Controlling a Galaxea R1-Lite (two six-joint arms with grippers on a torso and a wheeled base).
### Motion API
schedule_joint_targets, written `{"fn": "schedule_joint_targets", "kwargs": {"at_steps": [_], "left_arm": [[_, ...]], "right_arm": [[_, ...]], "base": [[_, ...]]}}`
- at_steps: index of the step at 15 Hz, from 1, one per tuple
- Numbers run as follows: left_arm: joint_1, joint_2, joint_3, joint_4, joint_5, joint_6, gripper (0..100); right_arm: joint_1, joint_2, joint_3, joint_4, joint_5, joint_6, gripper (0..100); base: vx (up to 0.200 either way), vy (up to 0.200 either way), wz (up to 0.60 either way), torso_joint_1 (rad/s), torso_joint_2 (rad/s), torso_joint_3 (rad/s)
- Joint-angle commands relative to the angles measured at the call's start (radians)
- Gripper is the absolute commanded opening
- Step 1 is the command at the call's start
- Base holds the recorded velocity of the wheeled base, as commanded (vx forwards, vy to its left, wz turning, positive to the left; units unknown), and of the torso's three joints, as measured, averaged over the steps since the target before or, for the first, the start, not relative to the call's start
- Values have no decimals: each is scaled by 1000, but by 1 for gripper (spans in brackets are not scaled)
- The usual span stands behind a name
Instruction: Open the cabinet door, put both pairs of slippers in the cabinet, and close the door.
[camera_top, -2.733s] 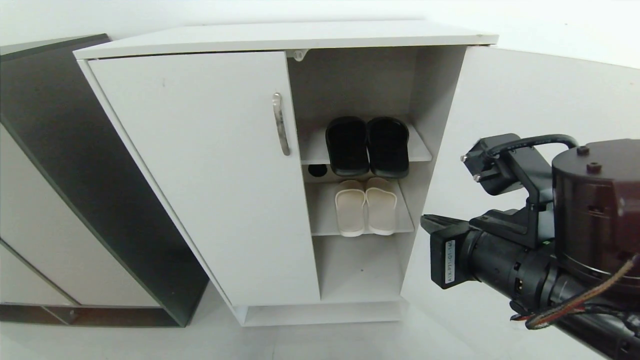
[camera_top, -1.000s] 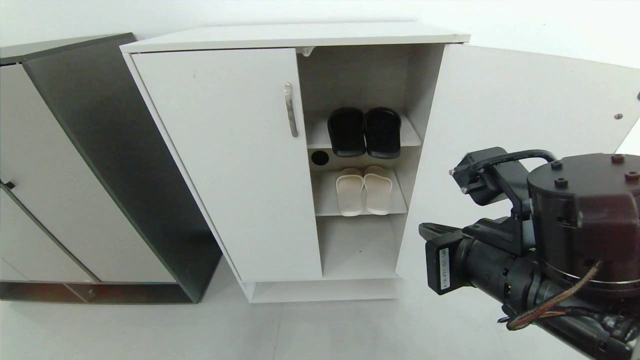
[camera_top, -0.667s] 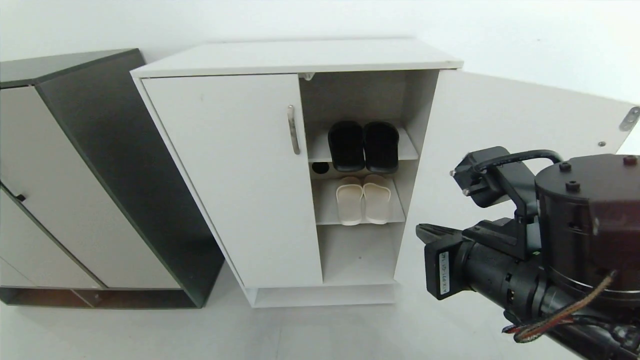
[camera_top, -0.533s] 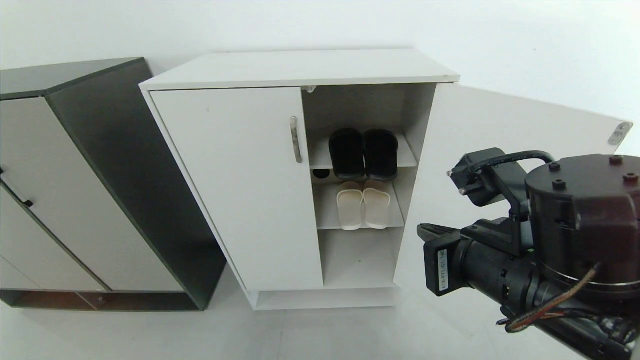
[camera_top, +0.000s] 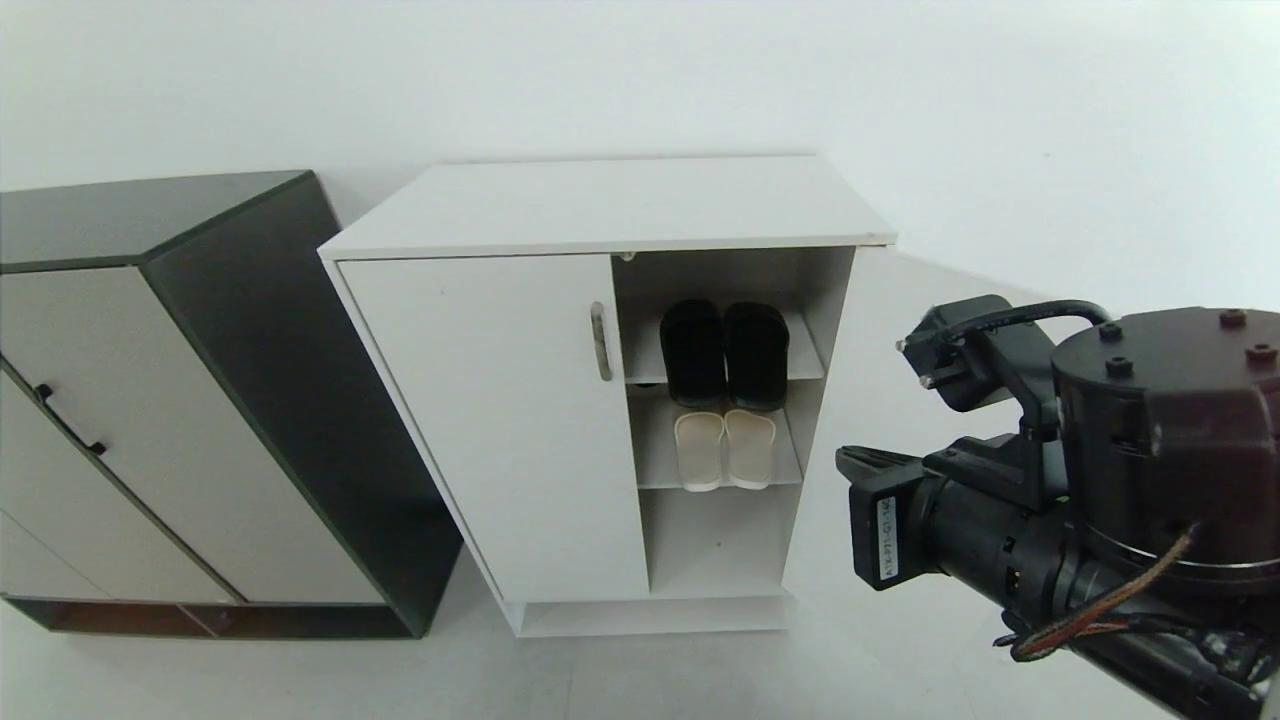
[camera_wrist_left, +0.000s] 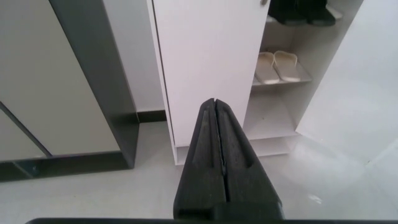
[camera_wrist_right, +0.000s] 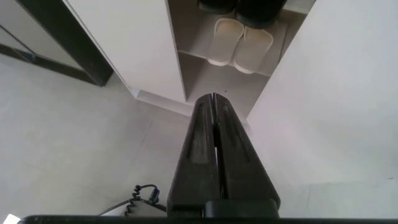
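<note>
The white cabinet (camera_top: 610, 205) stands with its left door (camera_top: 500, 420) closed and its right door (camera_top: 880, 390) swung wide open. On the upper shelf sits the black pair of slippers (camera_top: 725, 352); the cream pair of slippers (camera_top: 725, 450) lies on the shelf below. Both pairs lie side by side. My left gripper (camera_wrist_left: 214, 102) is shut on nothing, low over the floor in front of the closed door. My right gripper (camera_wrist_right: 215, 96) is also shut and empty, before the open compartment, with the cream slippers (camera_wrist_right: 239, 40) ahead of it and the open door (camera_wrist_right: 336, 93) beside it.
A dark cabinet (camera_top: 250, 400) with pale doors stands close to the white cabinet's left side. The closed door carries a metal handle (camera_top: 600, 342). The bottom compartment (camera_top: 715, 540) holds nothing. Bare pale floor (camera_top: 650, 670) lies in front.
The whole head picture has shifted: the cabinet now looks smaller and lower, so the camera has drawn back and tilted up. The slippers and doors keep their places.
</note>
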Motion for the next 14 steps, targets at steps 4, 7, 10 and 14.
{"fn": "schedule_joint_targets", "kwargs": {"at_steps": [4, 7, 10, 14], "left_arm": [[0, 0, 0, 0, -1, -1, 0], [0, 0, 0, 0, -1, -1, 0], [0, 0, 0, 0, 0, 0, 0], [0, 0, 0, 0, -1, 0, 0]], "right_arm": [[1, 2, 1, -2, 1, 0, 0], [1, 4, 1, 0, 1, 0, 0], [1, 4, 3, 0, 1, 0, 0], [-1, 5, 4, 0, 1, 0, 0]], "base": [[0, 0, 0, 181, -494, -312], [0, 0, 0, 203, -509, -316], [0, 0, 0, 224, -528, -313], [0, 0, 0, 228, -536, -306]]}}
